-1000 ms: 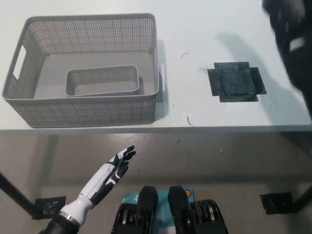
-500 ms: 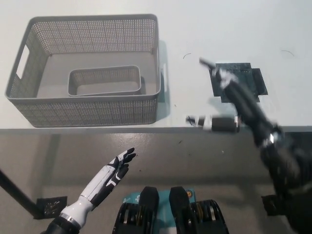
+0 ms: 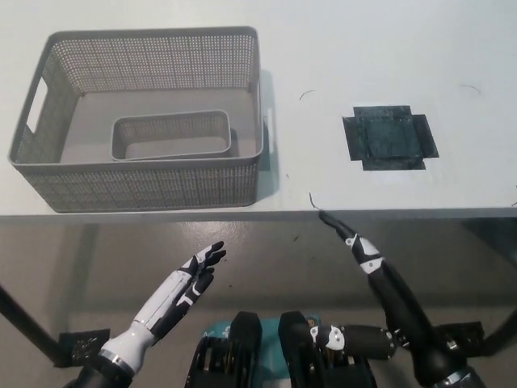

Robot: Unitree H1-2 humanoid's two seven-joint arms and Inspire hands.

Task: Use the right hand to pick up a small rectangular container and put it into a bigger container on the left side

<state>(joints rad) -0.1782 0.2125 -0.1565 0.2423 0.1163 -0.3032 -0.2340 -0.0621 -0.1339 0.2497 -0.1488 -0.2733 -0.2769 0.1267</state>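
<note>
A small grey rectangular container (image 3: 170,135) lies inside the big grey perforated basket (image 3: 153,184) at the table's left. My black right hand (image 3: 380,279) hangs below the table's front edge, at the lower right, open and holding nothing. My white left hand (image 3: 183,288) rests open at the lower left, also below the table's edge.
A black taped square (image 3: 390,137) marks the white table (image 3: 363,48) right of the basket. Thin dark wire bits lie near the front edge (image 3: 313,200). Black table legs and foot plates stand on the floor at both sides.
My right arm has swung down from over the table's right side to below the front edge. The basket, the small container and my left hand have stayed put.
</note>
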